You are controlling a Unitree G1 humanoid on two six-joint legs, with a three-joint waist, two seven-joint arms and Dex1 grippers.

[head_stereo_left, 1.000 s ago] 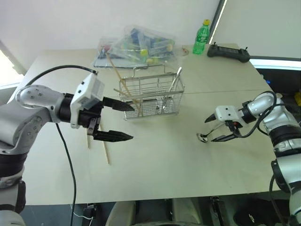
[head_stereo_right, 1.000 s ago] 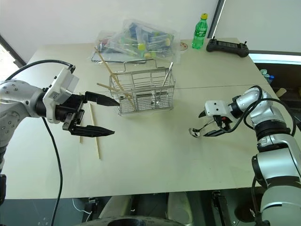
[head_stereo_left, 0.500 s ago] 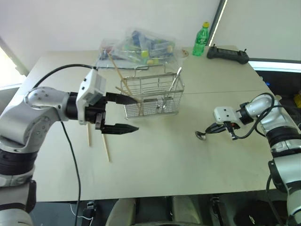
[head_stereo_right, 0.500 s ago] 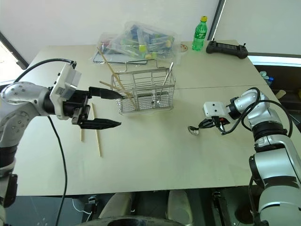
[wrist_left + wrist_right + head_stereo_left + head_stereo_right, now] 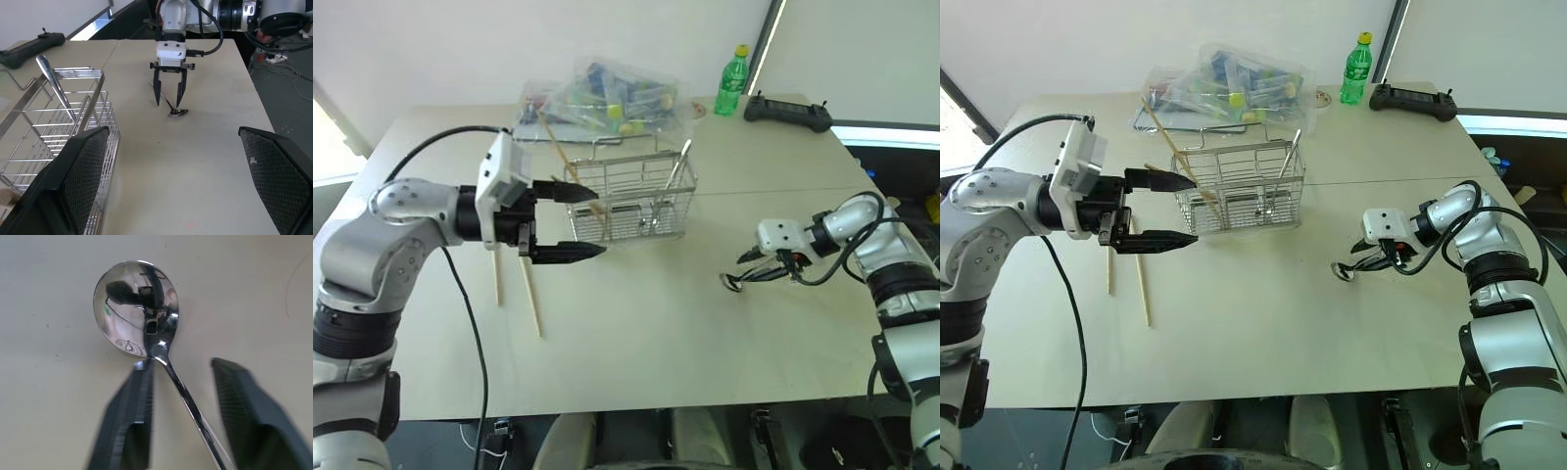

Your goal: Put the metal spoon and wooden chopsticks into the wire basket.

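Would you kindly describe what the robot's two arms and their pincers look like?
Both arms are silver-grey metal with black joints, and a loose black cable runs along each. Each wrist ends in a white boxy housing. The left pincer and right pincer each have two long, pointed black fingers with finely textured inner pads.

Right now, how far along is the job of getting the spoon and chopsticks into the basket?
Partly done. Two chopsticks and a metal utensil already stand in the wire basket. In hand: the right pincer straddles the metal spoon lying on the table, fingers apart, not gripping. Left: two chopsticks lie on the table beside the open left pincer.
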